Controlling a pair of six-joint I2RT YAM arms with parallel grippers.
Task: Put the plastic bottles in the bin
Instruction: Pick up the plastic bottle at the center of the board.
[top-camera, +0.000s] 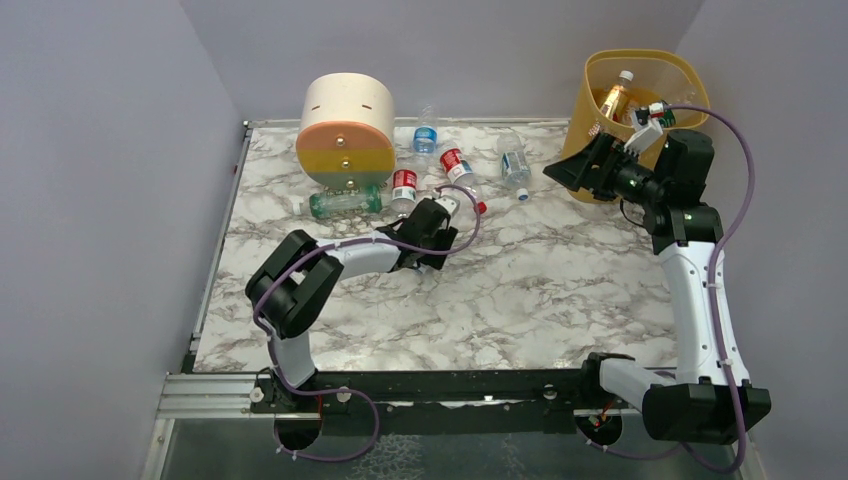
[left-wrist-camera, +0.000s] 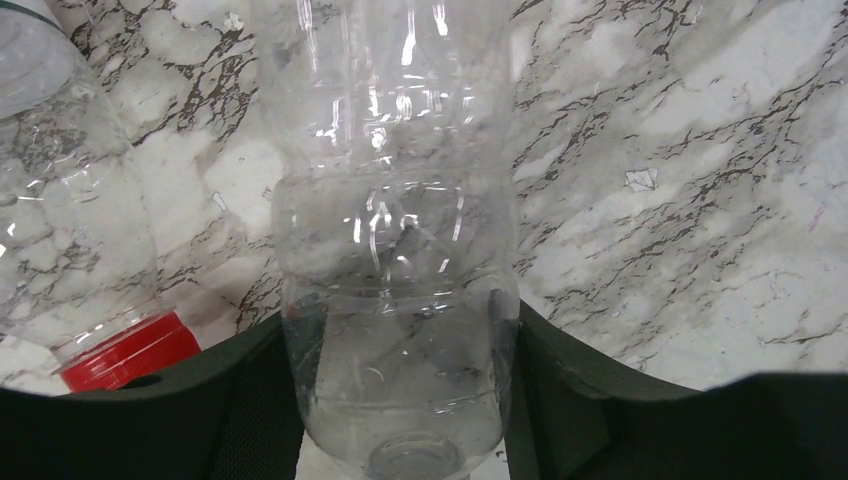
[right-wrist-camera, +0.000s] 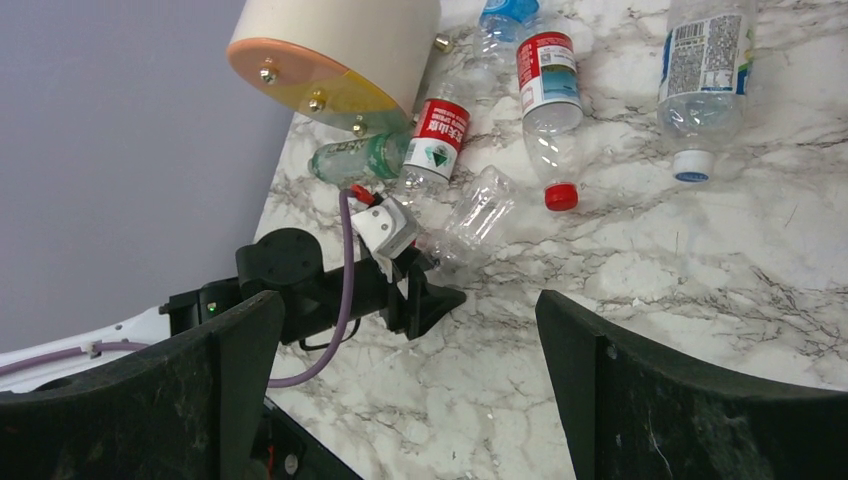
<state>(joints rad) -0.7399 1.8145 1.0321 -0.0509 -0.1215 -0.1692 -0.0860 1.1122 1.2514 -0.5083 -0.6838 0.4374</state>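
My left gripper (left-wrist-camera: 400, 330) is shut on the neck end of a clear, label-free plastic bottle (left-wrist-camera: 395, 250) lying on the marble table, one finger against each side. The right wrist view shows this bottle (right-wrist-camera: 478, 212) in front of the left gripper (right-wrist-camera: 430, 290). Another bottle with a red cap (left-wrist-camera: 125, 355) lies just to its left. More bottles lie beyond: a green one (top-camera: 345, 203), two red-labelled ones (top-camera: 404, 185) (top-camera: 455, 163), a blue-capped one (top-camera: 425, 135) and a white-capped one (top-camera: 514, 163). My right gripper (top-camera: 570, 165) hangs open and empty beside the yellow-orange bin (top-camera: 600, 70), which holds bottles (top-camera: 615, 98).
A round cream, orange, yellow and green drawer unit (top-camera: 345, 130) stands at the back left, close behind the green bottle. Grey walls close in the table (top-camera: 520, 290) on the left, the back and the right. The bin stands in the back right corner.
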